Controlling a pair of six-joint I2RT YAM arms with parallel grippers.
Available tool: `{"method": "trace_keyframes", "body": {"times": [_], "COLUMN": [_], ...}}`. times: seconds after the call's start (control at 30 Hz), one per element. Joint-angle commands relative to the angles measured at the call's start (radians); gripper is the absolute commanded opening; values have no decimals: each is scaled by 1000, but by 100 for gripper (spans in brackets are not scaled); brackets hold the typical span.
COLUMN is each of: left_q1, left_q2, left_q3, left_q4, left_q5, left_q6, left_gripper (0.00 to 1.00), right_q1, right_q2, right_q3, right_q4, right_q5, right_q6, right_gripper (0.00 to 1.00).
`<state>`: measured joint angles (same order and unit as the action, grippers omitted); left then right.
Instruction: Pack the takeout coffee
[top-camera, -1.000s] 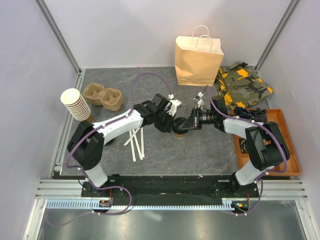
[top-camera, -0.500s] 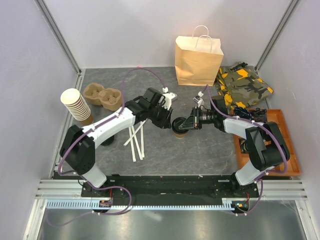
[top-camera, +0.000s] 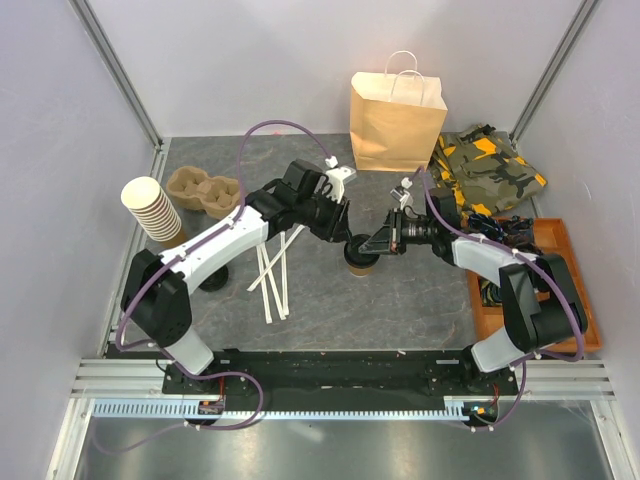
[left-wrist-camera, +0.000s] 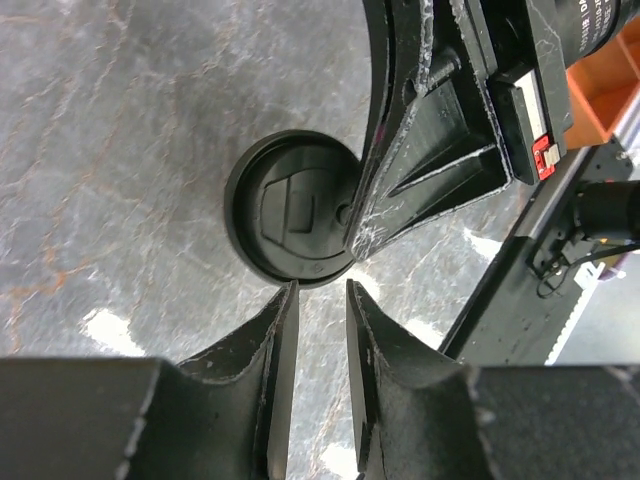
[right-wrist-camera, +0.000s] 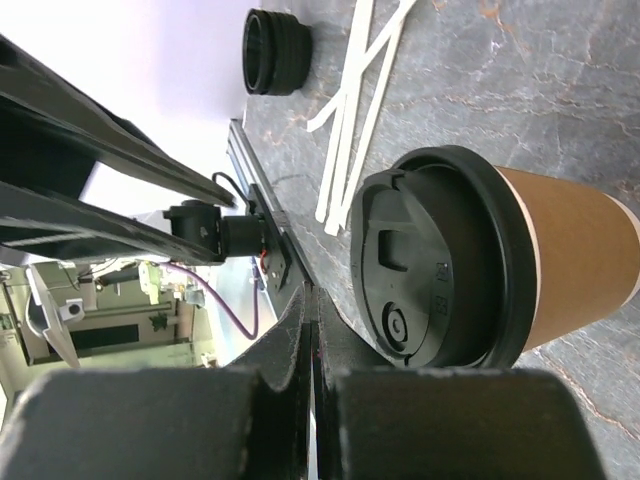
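Two facts: the paper bag (top-camera: 397, 120) stands well beyond both grippers, and the takeout coffee (top-camera: 360, 256) sits on the bench (top-camera: 420, 290) at the shut tip of my right gripper (right-wrist-camera: 312, 300), which I judge is moving away from its lid (left-wrist-camera: 290, 215), with my left gripper (left-wrist-camera: 320, 290) just beside, narrowly parted and empty.

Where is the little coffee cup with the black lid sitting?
From above, the takeout coffee stands mid-table, between the left gripper and right gripper, right of the white sticks.

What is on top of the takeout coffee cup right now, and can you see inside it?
A round black lid covers the kraft cup; the shut right pincer sits at the lid's edge. The lid hides whatever is inside.
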<state>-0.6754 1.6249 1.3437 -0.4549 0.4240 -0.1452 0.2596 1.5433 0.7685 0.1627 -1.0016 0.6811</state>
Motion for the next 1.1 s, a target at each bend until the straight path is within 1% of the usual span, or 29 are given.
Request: {"method": "trace_keyframes", "body": {"times": [0.0,0.13,0.2,0.23,0.27,0.3,0.33,0.37,0.4,0.43,0.47,0.5,0.57,0.7,0.8,0.97,1.0,1.07], "left_q1": [-7,-9,-9,-7,0,7,13,32,45,68,77,85,94,92,92,92,92,92], "left_q2": [24,42,49,49,50,50,55,58,61,72,78,81,95,136,167,204,211,220], "left_q3": [35,29,3,-9,-43,-60,-81,-134,-162,-188,-237,-259,-291,-278,-256,-248,-250,-245], "left_q4": [62,96,128,183,215,254,339,407,459,529,644,692,778,829,829,796,776,747], "left_q5": [76,120,188,214,287,330,398,439,473,516,525,530,527,518,503,472,466,444], "left_q6": [-57,-112,-138,-177,-203,-229,-299,-345,-455,-512,-563,-646,-691,-746,-757,-755,-746,-729], "left_gripper": [33,31,29,28,28,28,28,28,28,28,28,28,28,27,25,23,23,22], "right_q1": [-16,-39,-54,-57,-65,-65,-65,-71,-72,-77,-86,-91,-105,-112,-114,-114,-114,-112], "right_q2": [-28,-25,-29,-32,-38,-41,-45,-55,-60,-64,-74,-78,-86,-95,-114,-138,-144,-163], "right_q3": [32,29,32,35,37,38,40,41,44,46,49,52,55,64,74,127,146,166], "right_q4": [51,40,34,29,23,20,15,8,1,-5,-21,-31,-66,-118,-158,-310,-336,-400], "right_q5": [-31,-32,-34,-34,-35,-37,-37,-38,-40,-38,-37,-37,-28,3,37,121,168,216], "right_q6": [40,32,29,29,29,29,29,29,28,20,14,6,-20,-58,-83,-182,-221,-258], "right_gripper": [0,0,0,0,0,0,0,0,0,0,0,0,0,0,0,0,1,5]}}
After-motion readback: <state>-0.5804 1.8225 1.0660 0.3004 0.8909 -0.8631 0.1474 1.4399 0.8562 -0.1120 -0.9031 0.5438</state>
